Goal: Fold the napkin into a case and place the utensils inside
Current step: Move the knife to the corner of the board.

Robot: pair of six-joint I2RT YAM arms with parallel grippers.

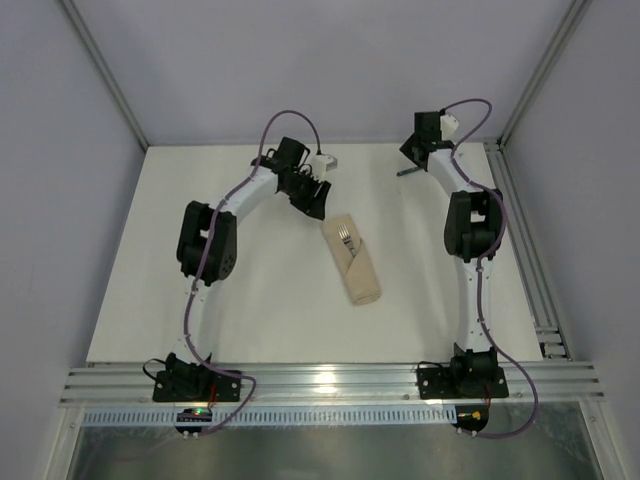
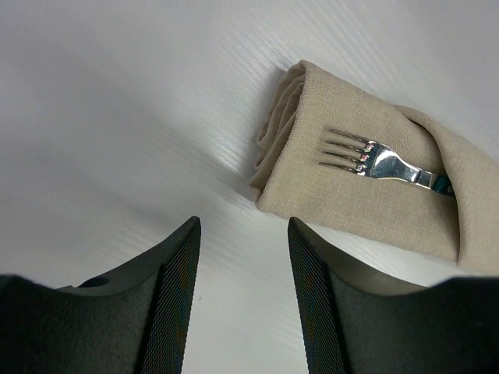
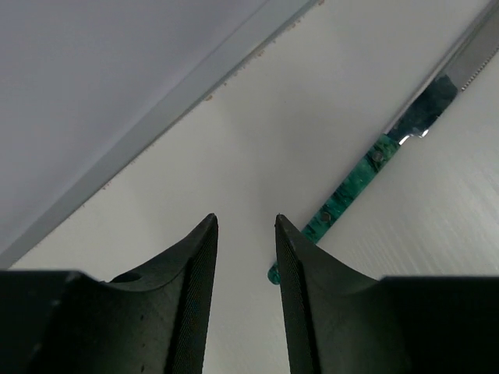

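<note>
A white tabletop [image 1: 260, 300] lies under my left gripper [image 2: 243, 226] and my right gripper [image 3: 245, 220]. Just beyond my right gripper, a pale grey wall [image 3: 117, 70] meets its far edge. Behind both grippers, aluminium rails [image 1: 330, 380] run along the near edge. A side rail [image 1: 530, 260] lies outward of my right gripper.

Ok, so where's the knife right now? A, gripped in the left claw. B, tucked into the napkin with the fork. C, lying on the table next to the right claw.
C: the knife lies flat on the table just beside the right claw, whose jaws stand apart and grip nothing, while only the fork sits in the napkin.
</note>
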